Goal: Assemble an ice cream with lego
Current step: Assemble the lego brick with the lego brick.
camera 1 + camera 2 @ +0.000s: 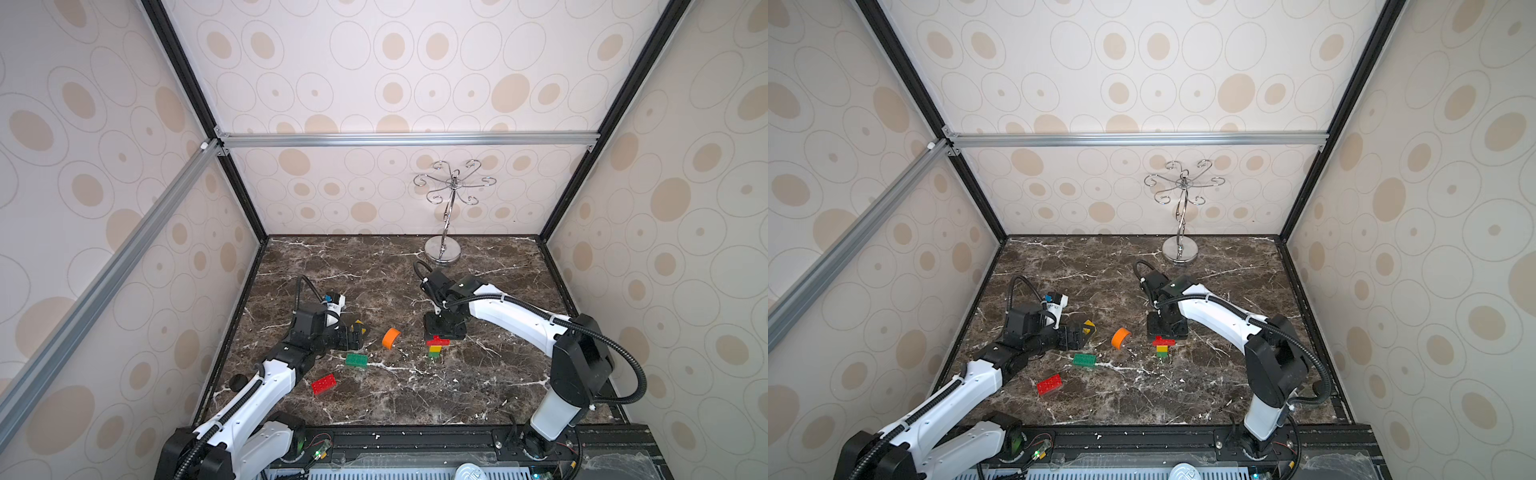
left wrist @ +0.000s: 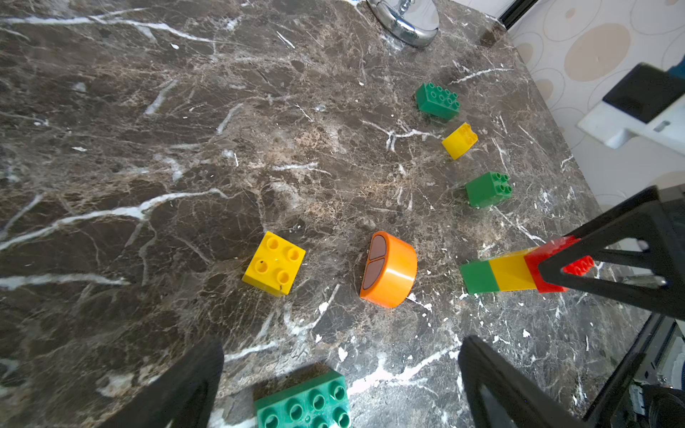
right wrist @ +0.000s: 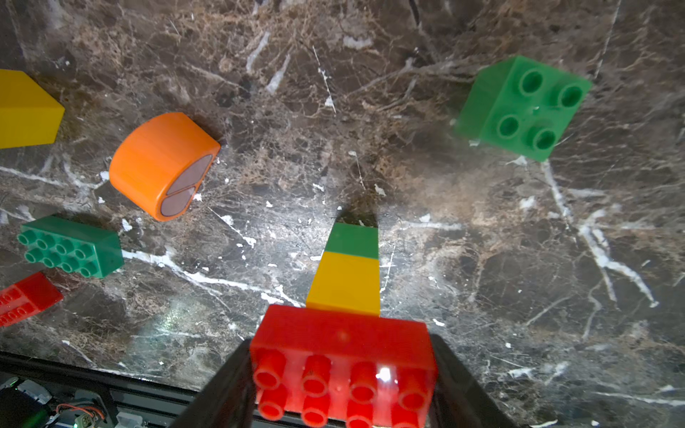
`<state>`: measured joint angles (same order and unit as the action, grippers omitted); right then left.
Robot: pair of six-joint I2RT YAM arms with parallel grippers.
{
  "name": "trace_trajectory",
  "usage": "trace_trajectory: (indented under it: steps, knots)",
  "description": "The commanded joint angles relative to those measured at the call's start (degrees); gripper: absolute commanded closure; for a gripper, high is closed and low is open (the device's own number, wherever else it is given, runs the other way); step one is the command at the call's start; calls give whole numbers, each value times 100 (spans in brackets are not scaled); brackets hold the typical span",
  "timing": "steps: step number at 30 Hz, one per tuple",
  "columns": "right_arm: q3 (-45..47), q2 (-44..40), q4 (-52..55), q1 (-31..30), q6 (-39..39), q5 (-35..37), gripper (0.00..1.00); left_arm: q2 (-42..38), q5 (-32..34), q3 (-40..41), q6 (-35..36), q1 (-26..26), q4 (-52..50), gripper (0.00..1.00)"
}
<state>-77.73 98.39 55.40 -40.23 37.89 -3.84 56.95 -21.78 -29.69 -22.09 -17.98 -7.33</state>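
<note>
Right gripper [image 3: 343, 385] is holding red brick [image 3: 341, 333] atop green-yellow stack [image 3: 346, 274]. Left gripper [image 2: 341, 346] is hanging wide; orange dome [image 2: 393, 270] is waiting mid-frame

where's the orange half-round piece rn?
In both top views the orange half-round piece lies loose mid-table, between the left gripper and the green-yellow-red stack in the right gripper, just behind the green oblong brick.

left gripper [image 1: 358, 334] low, jaws wide | right gripper [image 1: 444, 335] pointing down, clamping red brick [image 3: 343, 355]
</note>
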Motion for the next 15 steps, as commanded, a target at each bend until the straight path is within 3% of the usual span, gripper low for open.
trace_trajectory:
  steps: [1,8,15]
  knots:
    - [-75,247,204,-58,-7,262,49,-35,5,-37,-18,39,41,0]
    - [-3,491,301,-73,-97,287,50,-21,-15,-37,-6,38,57,0]
    - [333,450,-106,-134,142,-207,51,-26,-3,-37,-7,35,48,0]
